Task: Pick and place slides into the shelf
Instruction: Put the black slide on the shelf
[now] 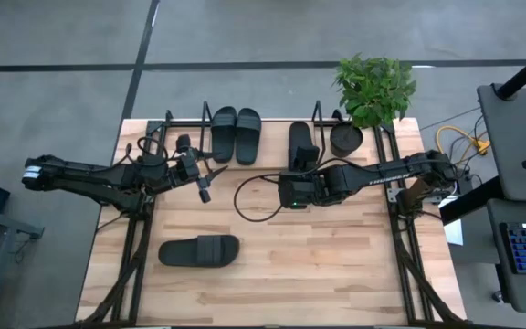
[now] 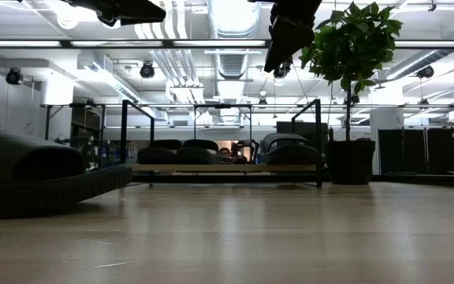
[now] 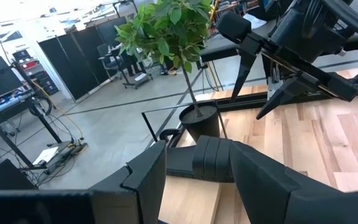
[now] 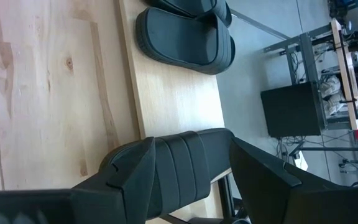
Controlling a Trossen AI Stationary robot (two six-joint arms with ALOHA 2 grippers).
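Observation:
Three black slides lie sole down on the shelf (image 1: 205, 117) at the table's far edge: two side by side (image 1: 236, 134) and one (image 1: 299, 139) toward the plant pot. The fourth slide (image 1: 199, 250) lies on the table near the front left. My right gripper (image 1: 301, 161) is open and hangs above the near end of the single slide (image 4: 191, 165). Its fingers hang above the ribbed strap without touching it. The left wrist view shows its spread fingers (image 3: 244, 68) raised above that slide (image 3: 213, 158). My left gripper (image 1: 210, 183) is open, hovering near the shelf's left part.
A potted plant (image 1: 373, 87) in a black pot (image 1: 345, 139) stands at the shelf's right end, close to the right arm. A black cable (image 1: 249, 206) loops in the air beside the right gripper. Bare wood lies across the table's near half (image 1: 336, 265).

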